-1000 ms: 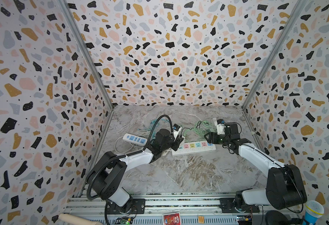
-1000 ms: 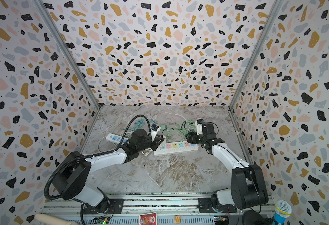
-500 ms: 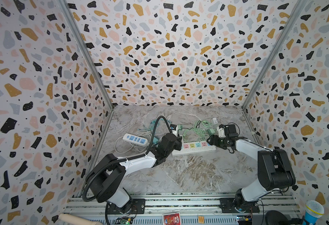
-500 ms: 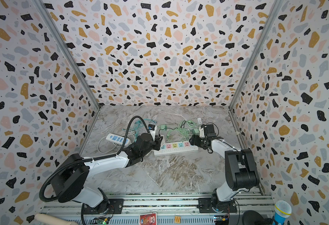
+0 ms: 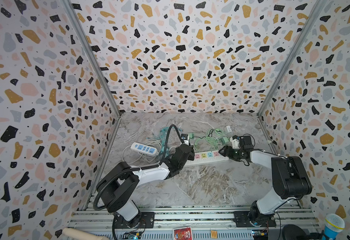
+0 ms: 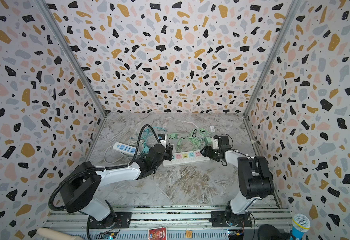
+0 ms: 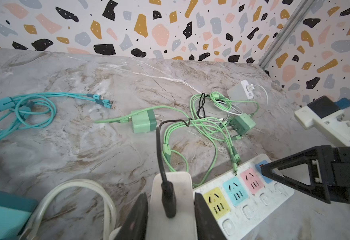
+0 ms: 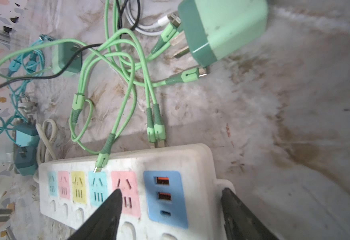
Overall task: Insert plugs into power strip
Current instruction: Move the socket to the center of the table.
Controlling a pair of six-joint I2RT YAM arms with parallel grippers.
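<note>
Left wrist view is showing the left gripper (image 7: 171, 199) clamping the white plug (image 7: 182, 207). The right gripper (image 8: 171, 191), jaws apart, is probably bracing the power strip (image 5: 211, 159), mid-frame in a top view. The prongs need lowering squarely.

Bright, even, diffuse light fills both top views — the worktop (image 5: 207, 187) carries only faint, soft-edged shadows. Wide lenses splay the corner posts (image 5: 91, 60) toward the frame edges. The left wrist view is crisp; the right wrist view is smeared — the bare worktop hazy and the mint green plug (image 8: 228, 27) near the lens slightly soft.
</note>
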